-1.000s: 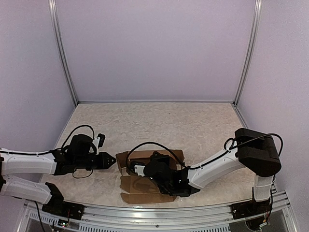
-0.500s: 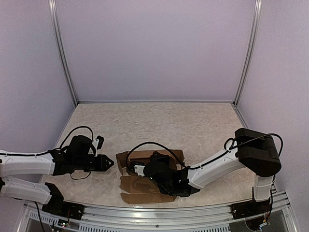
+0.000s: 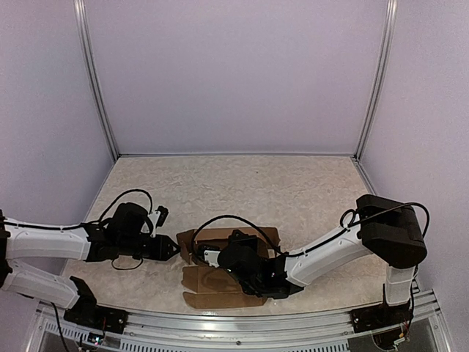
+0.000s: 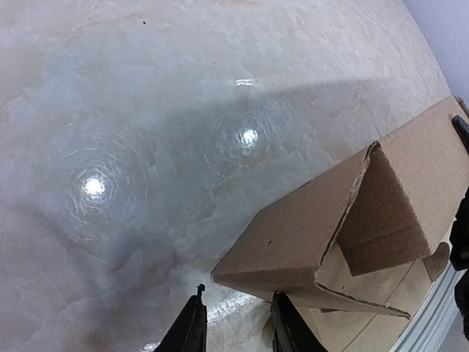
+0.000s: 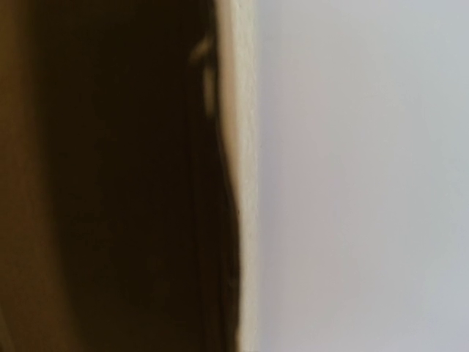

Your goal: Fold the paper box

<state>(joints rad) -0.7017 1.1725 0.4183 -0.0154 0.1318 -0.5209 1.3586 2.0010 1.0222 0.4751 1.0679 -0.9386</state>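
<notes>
The paper box (image 3: pixel 236 236) is a brown cardboard piece with raised flaps, lying near the table's front edge. In the left wrist view its folded corner (image 4: pixel 293 235) stands up just ahead of my fingers. My left gripper (image 3: pixel 174 249) sits at the box's left edge, open (image 4: pixel 239 297), with nothing between the fingers; the right fingertip (image 4: pixel 287 323) touches the box's lower edge. My right gripper (image 3: pixel 214 261) reaches across onto the box, its fingertips hidden. The right wrist view shows dark cardboard (image 5: pixel 110 183) close to the lens on the left and a pale surface on the right.
A metal rail (image 3: pixel 242 323) runs along the front edge just in front of the box. Pale walls and two upright posts (image 3: pixel 95 81) close in the table. Black cables (image 3: pixel 124 194) loop over each wrist.
My left arm has drawn back slightly, then shifted right until its fingertips meet the box's left corner. The right arm and the box have not moved.
</notes>
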